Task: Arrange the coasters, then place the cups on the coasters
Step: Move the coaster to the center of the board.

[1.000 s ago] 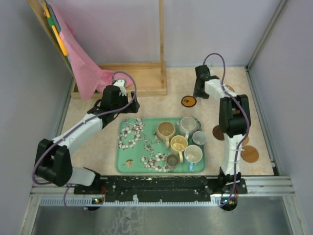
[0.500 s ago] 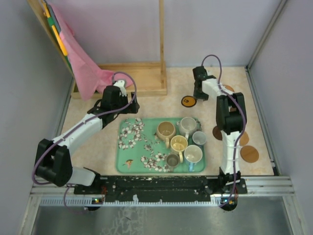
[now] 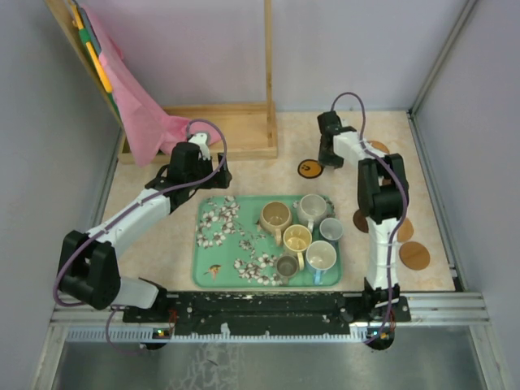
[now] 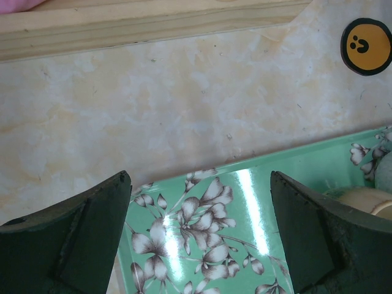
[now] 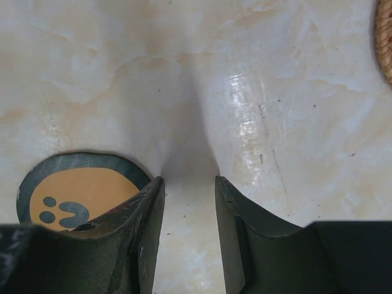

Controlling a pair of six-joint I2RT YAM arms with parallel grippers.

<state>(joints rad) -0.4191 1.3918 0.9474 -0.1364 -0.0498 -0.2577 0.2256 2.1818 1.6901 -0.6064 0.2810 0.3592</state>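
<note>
The smiley coaster (image 5: 82,193) lies flat on the table (image 5: 263,92), beyond the far edge of the tray (image 3: 213,272). It is judged thin, stiff and light, with little rim to pinch, so press on top and slide it. Right end effector (image 5: 188,184): jaws narrowed and grasping nothing, one finger over the coaster rim. Left end effector (image 4: 199,180): released.
</note>
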